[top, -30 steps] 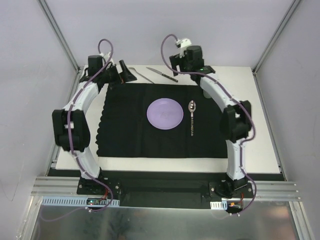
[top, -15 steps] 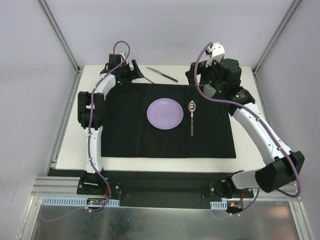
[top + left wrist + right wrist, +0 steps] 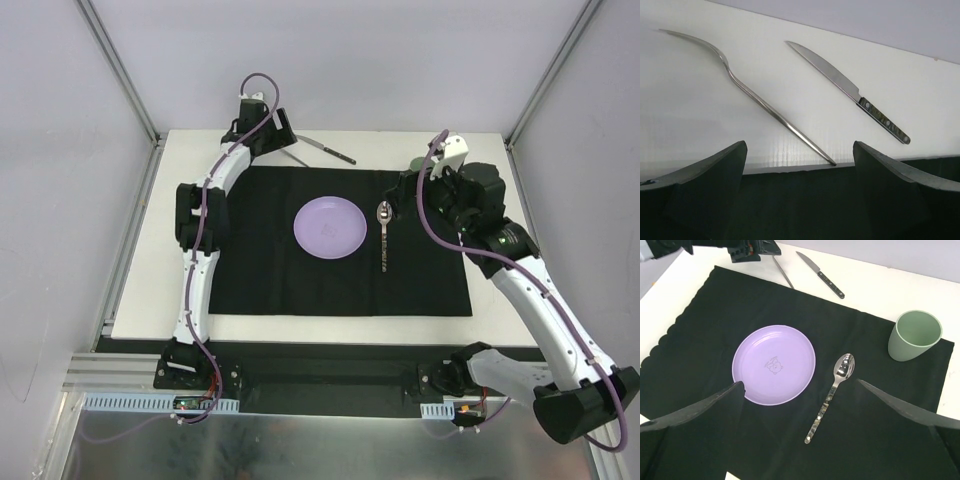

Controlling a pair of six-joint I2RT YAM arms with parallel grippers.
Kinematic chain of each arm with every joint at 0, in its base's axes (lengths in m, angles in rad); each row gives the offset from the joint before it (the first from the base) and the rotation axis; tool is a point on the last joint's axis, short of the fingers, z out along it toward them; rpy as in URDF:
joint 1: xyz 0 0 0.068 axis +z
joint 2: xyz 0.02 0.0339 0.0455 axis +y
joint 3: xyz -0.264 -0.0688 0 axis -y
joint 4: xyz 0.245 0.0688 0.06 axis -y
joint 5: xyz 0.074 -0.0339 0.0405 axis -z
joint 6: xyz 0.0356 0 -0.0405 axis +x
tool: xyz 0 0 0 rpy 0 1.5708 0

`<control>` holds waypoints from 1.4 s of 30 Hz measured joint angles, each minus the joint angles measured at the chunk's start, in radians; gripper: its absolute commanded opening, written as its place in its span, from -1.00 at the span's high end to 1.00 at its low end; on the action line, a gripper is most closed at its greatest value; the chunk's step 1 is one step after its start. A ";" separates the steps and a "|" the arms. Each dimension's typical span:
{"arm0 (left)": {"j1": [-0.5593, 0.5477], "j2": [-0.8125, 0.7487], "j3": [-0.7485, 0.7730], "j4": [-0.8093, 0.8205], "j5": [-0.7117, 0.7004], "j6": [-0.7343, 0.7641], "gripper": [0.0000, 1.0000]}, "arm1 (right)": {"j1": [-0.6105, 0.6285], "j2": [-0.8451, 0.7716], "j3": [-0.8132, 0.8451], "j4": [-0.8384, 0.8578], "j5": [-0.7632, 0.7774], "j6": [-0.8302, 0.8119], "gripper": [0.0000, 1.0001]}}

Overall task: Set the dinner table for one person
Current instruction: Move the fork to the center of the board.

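On the matte white counter [image 3: 150, 250] lies a scalloped black cloth mat [image 3: 700, 330] bearing a round lilac plate [image 3: 774, 365], shiny spoon [image 3: 832, 390] and tapered green cup [image 3: 915, 335]; the left gripper [image 3: 799, 147] hangs spread over a curved steel utensil [image 3: 760, 102] beside a knife [image 3: 850, 92], the right gripper [image 3: 800, 384] spread above the spoon

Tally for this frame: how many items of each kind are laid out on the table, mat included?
On the dinner table:
purple plate: 1
spoon: 1
knife: 1
thin curved metal utensil, probably a fork: 1
green cup: 1
black mat: 1
Total: 6
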 measured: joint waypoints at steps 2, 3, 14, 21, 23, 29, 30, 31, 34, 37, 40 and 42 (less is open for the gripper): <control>-0.005 0.006 0.002 0.002 -0.029 0.000 -0.72 | 0.000 -0.021 -0.003 -0.009 0.000 0.007 -0.89; -0.006 0.008 0.002 -0.001 -0.043 0.000 -0.71 | 0.000 -0.026 -0.005 -0.013 0.000 0.008 -0.89; -0.023 0.029 0.004 -0.003 -0.206 0.001 -0.60 | 0.000 -0.056 -0.035 -0.065 0.002 0.016 -0.90; -0.051 0.090 0.075 -0.006 -0.291 0.001 -0.47 | 0.000 -0.080 -0.039 -0.092 0.007 0.017 -0.91; -0.059 0.104 0.093 -0.006 -0.308 0.001 -0.42 | 0.000 -0.087 -0.040 -0.092 0.010 0.017 -0.92; -0.079 0.133 0.152 -0.010 -0.347 0.003 -0.29 | 0.000 -0.097 -0.053 -0.092 0.016 0.017 -0.92; -0.080 0.134 0.155 -0.010 -0.354 0.003 -0.28 | 0.000 -0.097 -0.055 -0.093 0.017 0.017 -0.92; -0.081 0.134 0.157 -0.010 -0.359 0.004 -0.26 | 0.000 -0.097 -0.055 -0.095 0.017 0.017 -0.93; -0.085 0.134 0.158 -0.010 -0.362 0.004 -0.13 | 0.000 -0.098 -0.055 -0.094 0.017 0.017 -0.93; -0.085 0.135 0.158 -0.008 -0.359 0.002 0.11 | 0.000 -0.099 -0.055 -0.095 0.018 0.018 -0.93; -0.085 0.142 0.162 0.006 -0.355 -0.002 0.61 | 0.000 -0.103 -0.056 -0.095 0.020 0.018 -0.93; -0.085 0.151 0.169 0.024 -0.351 -0.013 0.87 | 0.000 -0.107 -0.056 -0.096 0.023 0.018 -0.93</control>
